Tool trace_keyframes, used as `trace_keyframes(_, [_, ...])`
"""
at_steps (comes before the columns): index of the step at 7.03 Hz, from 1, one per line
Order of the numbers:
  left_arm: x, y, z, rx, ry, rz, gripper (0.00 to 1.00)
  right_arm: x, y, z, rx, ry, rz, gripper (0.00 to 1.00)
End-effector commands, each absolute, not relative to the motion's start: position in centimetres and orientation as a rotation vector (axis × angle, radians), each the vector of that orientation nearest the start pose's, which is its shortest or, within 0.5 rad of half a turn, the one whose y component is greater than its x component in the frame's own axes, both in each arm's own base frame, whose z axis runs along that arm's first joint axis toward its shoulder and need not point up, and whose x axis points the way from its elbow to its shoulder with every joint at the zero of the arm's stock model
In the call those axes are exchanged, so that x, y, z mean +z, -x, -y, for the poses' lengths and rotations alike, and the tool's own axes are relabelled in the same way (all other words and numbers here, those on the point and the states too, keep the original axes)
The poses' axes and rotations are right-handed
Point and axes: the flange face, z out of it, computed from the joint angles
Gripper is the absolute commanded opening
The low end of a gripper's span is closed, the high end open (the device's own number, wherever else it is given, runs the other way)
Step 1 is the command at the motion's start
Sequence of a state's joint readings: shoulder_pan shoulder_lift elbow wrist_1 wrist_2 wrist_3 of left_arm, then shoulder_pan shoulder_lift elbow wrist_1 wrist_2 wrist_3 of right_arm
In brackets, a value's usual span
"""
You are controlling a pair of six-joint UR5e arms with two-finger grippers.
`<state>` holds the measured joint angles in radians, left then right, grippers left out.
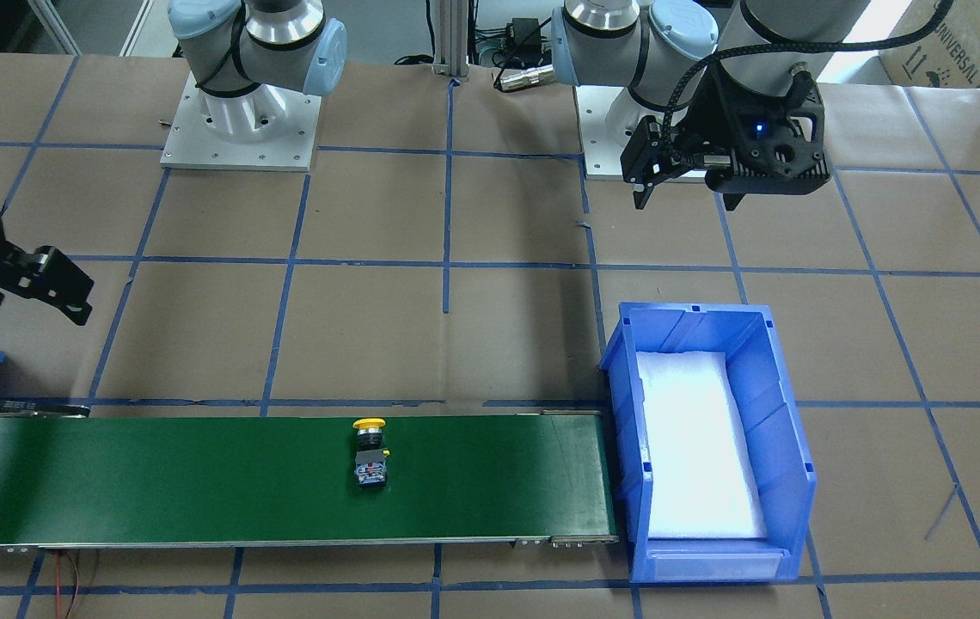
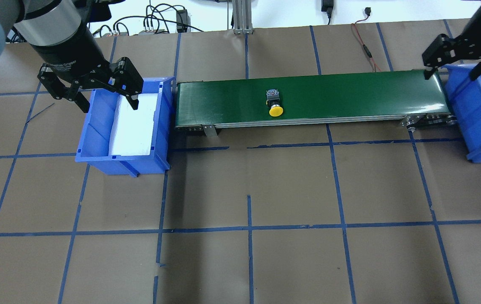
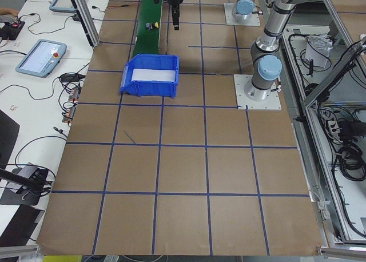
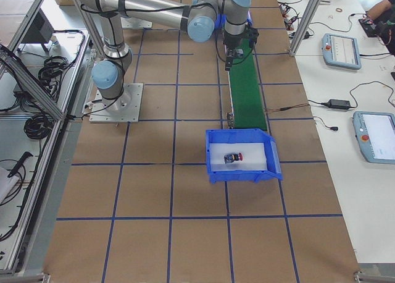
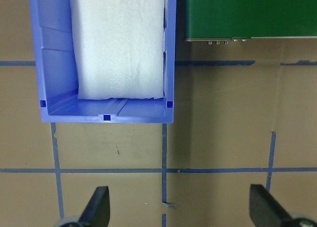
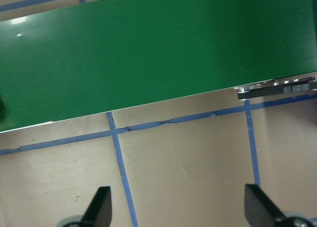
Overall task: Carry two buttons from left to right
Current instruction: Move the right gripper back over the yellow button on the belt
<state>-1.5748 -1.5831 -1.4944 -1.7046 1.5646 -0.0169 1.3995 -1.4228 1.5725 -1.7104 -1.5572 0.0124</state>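
Observation:
The yellow-capped button lies on its side in the middle of the green conveyor belt; it also shows in the overhead view. The red-capped button lies on the white foam in the right blue bin. My left gripper is open and empty, above the near edge of the left blue bin, which holds only white foam. My right gripper is open and empty, above the table near the belt's right end, beside the right bin.
The table is brown paper with a grid of blue tape. The left wrist view looks down on the left bin and the belt's end. The right wrist view shows bare belt. Both arm bases stand behind the belt.

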Motion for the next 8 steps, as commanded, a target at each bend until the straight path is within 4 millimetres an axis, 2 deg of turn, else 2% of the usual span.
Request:
trace_keyframes(1, [50.6, 13.6, 48.8, 0.111, 0.020, -3.145, 1.00, 39.6, -9.3, 55.5, -0.011, -0.321, -3.117, 0.96])
trace_keyframes(2, [50.5, 13.6, 48.8, 0.113, 0.020, -3.145, 1.00, 39.1, -10.3, 55.4, -0.053, -0.367, -3.102, 0.99])
trace_keyframes(3, [50.5, 13.6, 48.8, 0.114, 0.020, -3.145, 1.00, 38.7, -11.6, 55.0, -0.036, -0.330, -3.104, 0.99])
trace_keyframes(4, [50.5, 13.6, 48.8, 0.114, 0.020, -3.145, 1.00, 38.2, -11.9, 54.8, -0.023, -0.326, -3.117, 0.99])
trace_keyframes(6, [50.5, 13.6, 48.8, 0.114, 0.020, -3.145, 1.00, 40.3, -12.1, 55.8, -0.164, -0.339, -3.093, 1.00])
trace_keyframes(8, [50.5, 13.6, 48.8, 0.114, 0.020, -3.145, 1.00, 41.2, -12.3, 56.2, -0.201, -0.333, -3.095, 1.00])
